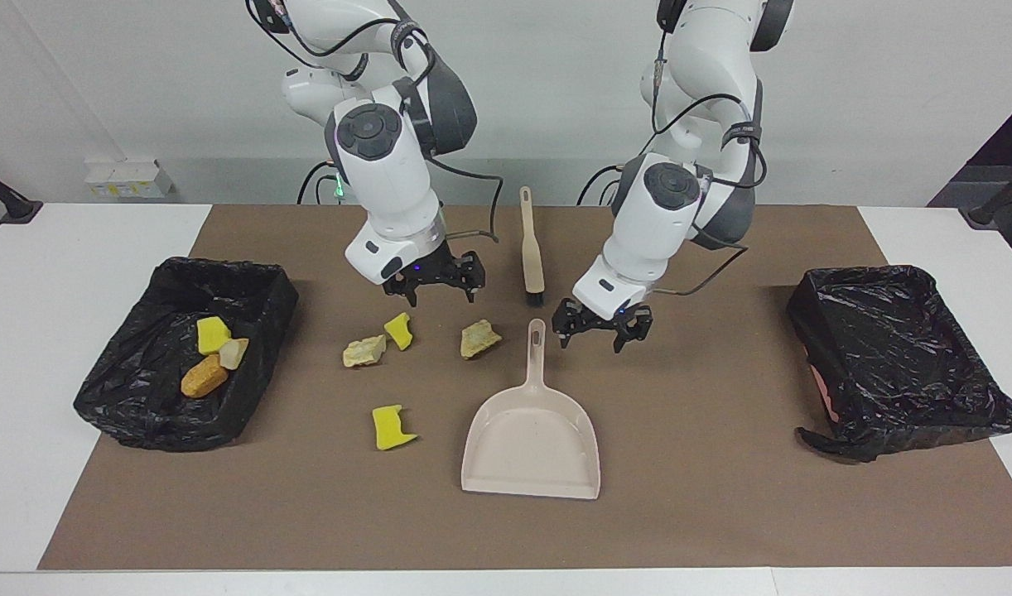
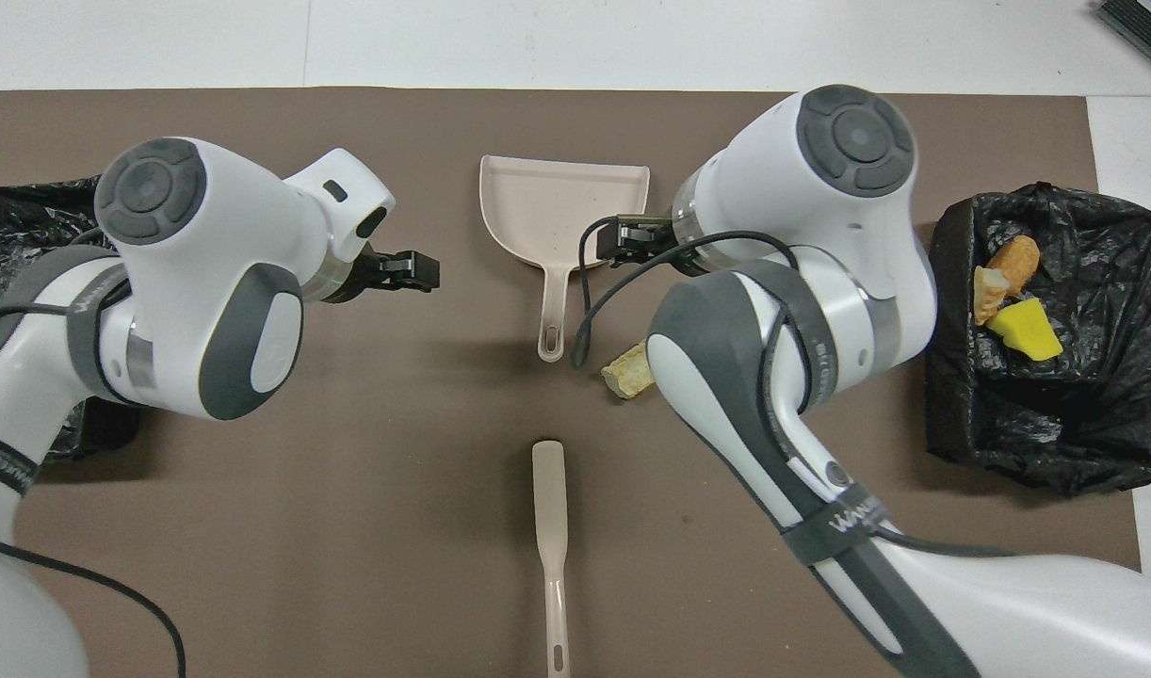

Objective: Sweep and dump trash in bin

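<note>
Loose trash lies on the brown mat: a yellow chunk (image 1: 399, 330), a beige lump (image 1: 364, 351), another beige lump (image 1: 479, 338) (image 2: 629, 370) and a yellow piece (image 1: 392, 428). The black-lined bin (image 1: 125, 389) (image 2: 1037, 424) at the right arm's end holds a yellow chunk (image 1: 213, 334), a pale lump (image 1: 233, 353) and an orange-brown lump (image 1: 204, 377). The beige dustpan (image 1: 531, 439) (image 2: 564, 198) lies flat, free of both grippers. My right gripper (image 1: 434, 290) (image 2: 623, 240) hangs open and empty over the loose trash. My left gripper (image 1: 603, 331) (image 2: 415, 271) is open, well above the mat beside the dustpan's handle (image 1: 537, 348).
The beige brush (image 1: 531, 248) (image 2: 549, 527) lies on the mat nearer to the robots than the dustpan, black bristles (image 1: 535, 294) pointing at the dustpan's handle. A second black-lined bin (image 1: 895, 356) stands at the left arm's end with nothing showing inside.
</note>
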### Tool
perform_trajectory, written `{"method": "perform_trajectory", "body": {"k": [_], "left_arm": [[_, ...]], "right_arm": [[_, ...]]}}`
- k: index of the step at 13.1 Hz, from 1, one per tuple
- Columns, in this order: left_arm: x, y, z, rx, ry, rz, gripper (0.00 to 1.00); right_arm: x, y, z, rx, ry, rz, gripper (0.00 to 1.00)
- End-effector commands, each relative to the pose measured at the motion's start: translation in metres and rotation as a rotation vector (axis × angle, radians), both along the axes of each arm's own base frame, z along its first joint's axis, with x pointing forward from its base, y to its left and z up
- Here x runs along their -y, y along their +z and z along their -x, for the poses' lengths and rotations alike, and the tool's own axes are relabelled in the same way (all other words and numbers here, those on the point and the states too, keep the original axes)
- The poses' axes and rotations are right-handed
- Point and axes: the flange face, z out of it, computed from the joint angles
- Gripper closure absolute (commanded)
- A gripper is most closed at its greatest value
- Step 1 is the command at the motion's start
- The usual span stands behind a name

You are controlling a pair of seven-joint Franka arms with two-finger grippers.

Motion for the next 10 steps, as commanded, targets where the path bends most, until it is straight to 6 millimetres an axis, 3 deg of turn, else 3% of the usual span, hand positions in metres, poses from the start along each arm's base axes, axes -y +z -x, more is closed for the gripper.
{"method": "perform_trajectory", "body": {"k": [1, 3, 5, 8, 10], "left_arm": [[0.025, -0.008, -0.004, 0.027, 0.010, -0.004, 0.00], [0.039, -0.012, -0.006, 0.030, 0.007, -0.002, 0.00], [0.081, -0.055, 0.008, 0.024, -0.003, -0.063, 0.00], [0.091, -0.058, 0.010, 0.032, 0.011, -0.085, 0.02], [0.090, -0.056, 0.010, 0.022, 0.019, -0.090, 0.46]], "right_arm": [[0.010, -0.010, 0.026, -0.026, 0.034, 0.023, 0.00], [0.010, -0.016, 0.037, -0.033, 0.038, 0.028, 0.00], [0.010, -0.017, 0.039, -0.034, 0.039, 0.029, 0.00], [0.012, -0.018, 0.039, -0.037, 0.036, 0.030, 0.00], [0.012, -0.017, 0.039, -0.036, 0.036, 0.030, 0.00]]}}
